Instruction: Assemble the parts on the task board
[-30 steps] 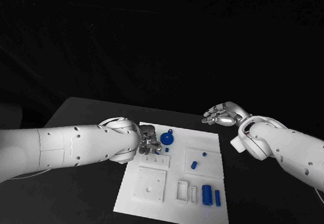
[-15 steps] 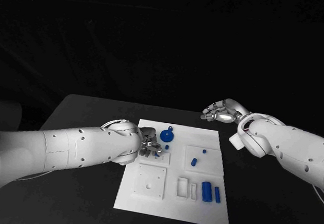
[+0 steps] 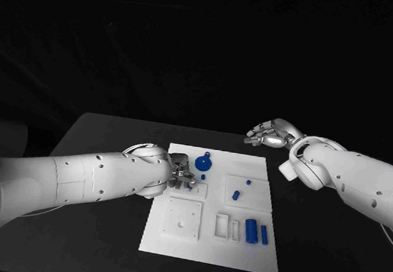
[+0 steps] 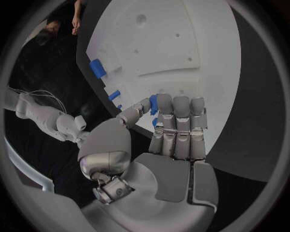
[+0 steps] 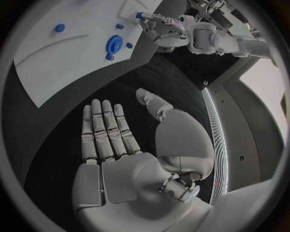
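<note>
- The left hand [image 3: 180, 174], left of centre in the head view, hangs over the task board [image 3: 206, 256]; its fingers [image 4: 181, 112] lie pressed side by side, thumb pinching a small blue part [image 4: 153, 104]
- The right hand [image 3: 271, 134], upper right, hovers off the board's far corner; fingers [image 5: 104, 126] straight, slightly apart, holding nothing
- A round blue part [image 3: 204, 163] lies near the board's far edge; two blue bars [image 3: 257, 232] sit lower right

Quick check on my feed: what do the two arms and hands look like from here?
Both arms are smooth white shells dotted with small dark screw holes: left arm, right arm. Each ends in a silver metallic hand with segmented fingers and grey palm pads: left hand, right hand. Thin pale cables trail along the right arm.
</note>
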